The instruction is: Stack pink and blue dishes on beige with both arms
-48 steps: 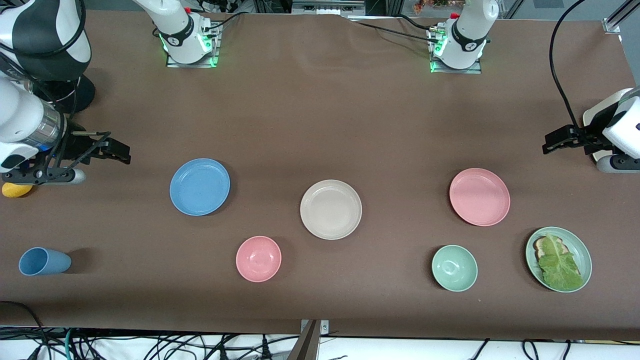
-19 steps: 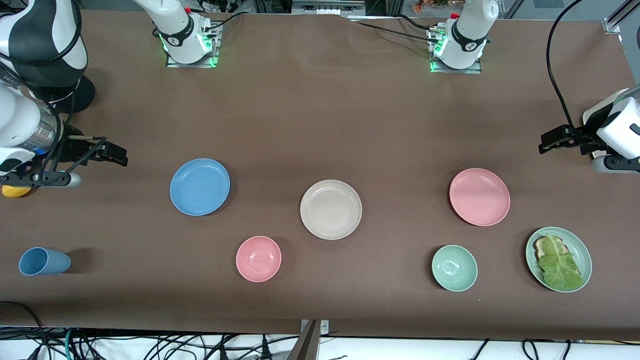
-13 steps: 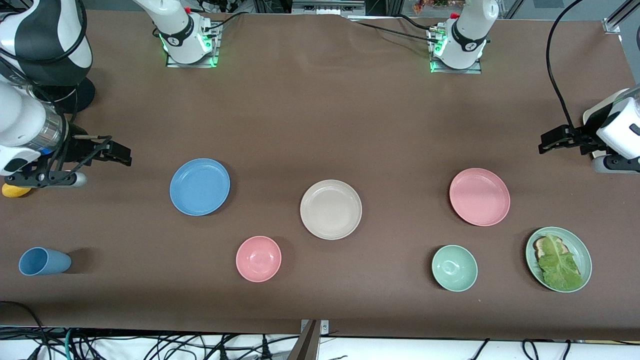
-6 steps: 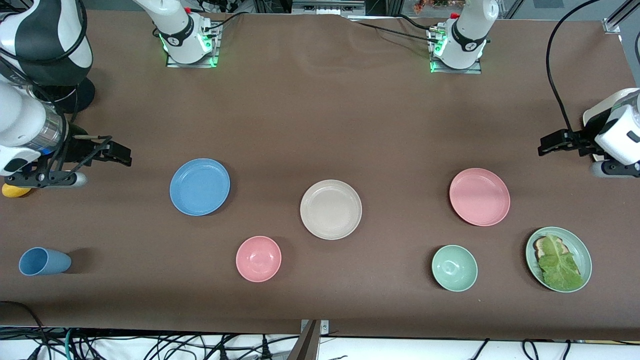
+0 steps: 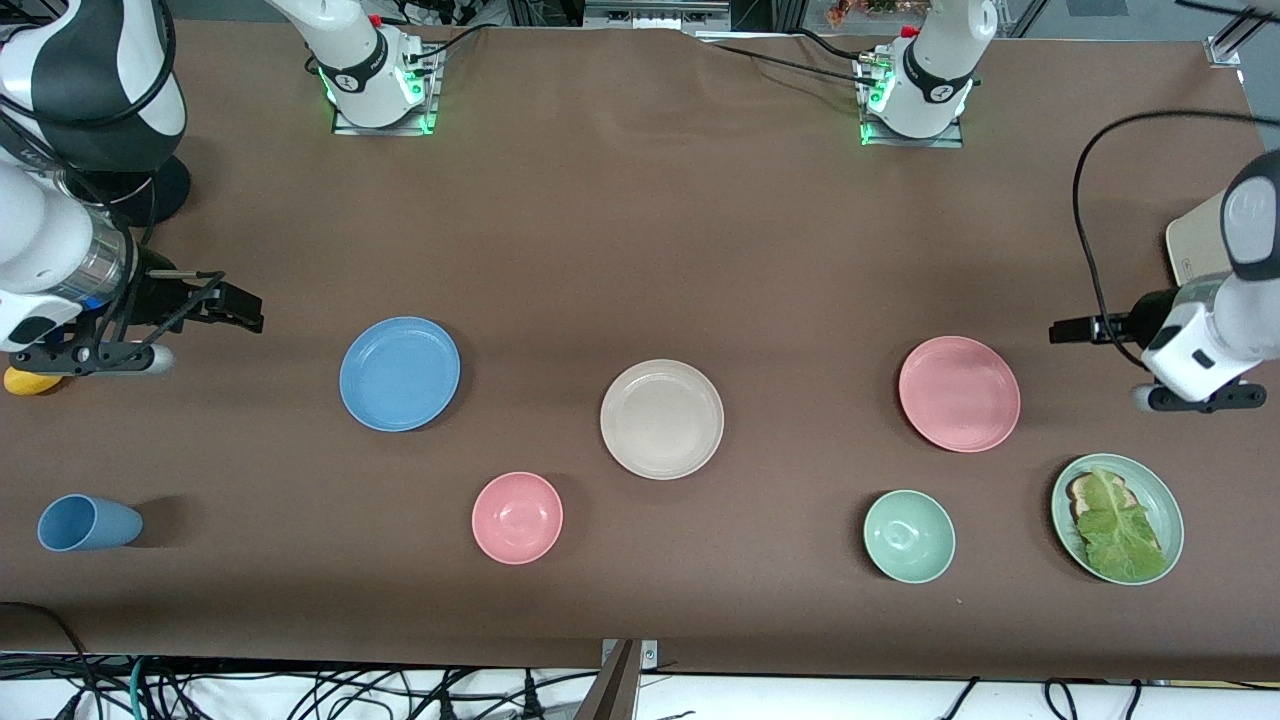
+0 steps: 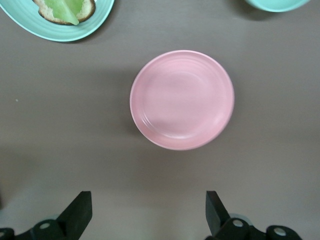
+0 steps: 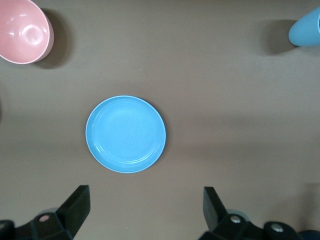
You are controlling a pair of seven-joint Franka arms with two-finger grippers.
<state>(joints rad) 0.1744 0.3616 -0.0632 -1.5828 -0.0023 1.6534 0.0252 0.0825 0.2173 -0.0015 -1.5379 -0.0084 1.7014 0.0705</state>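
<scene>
The beige plate [image 5: 662, 418] lies mid-table. The blue plate [image 5: 400, 373] [image 7: 125, 134] lies beside it toward the right arm's end, and the pink plate [image 5: 959, 393] [image 6: 182, 99] toward the left arm's end. All three are flat on the brown table and apart from each other. My left gripper [image 5: 1066, 330] [image 6: 148, 200] hangs open and empty over bare table beside the pink plate. My right gripper [image 5: 238, 310] [image 7: 146, 197] hangs open and empty over bare table beside the blue plate.
A pink bowl [image 5: 517, 517], a green bowl [image 5: 909, 536] and a green plate [image 5: 1062, 500] with lettuce sit nearer the front camera. A blue cup [image 5: 88, 522] lies on its side at the right arm's end, near a yellow object [image 5: 30, 381]. A pale board [image 5: 1195, 245] lies at the left arm's end.
The left arm has swung down toward the pink plate, its gripper now lower in the front view and closer to the plate. The right arm has barely moved.
</scene>
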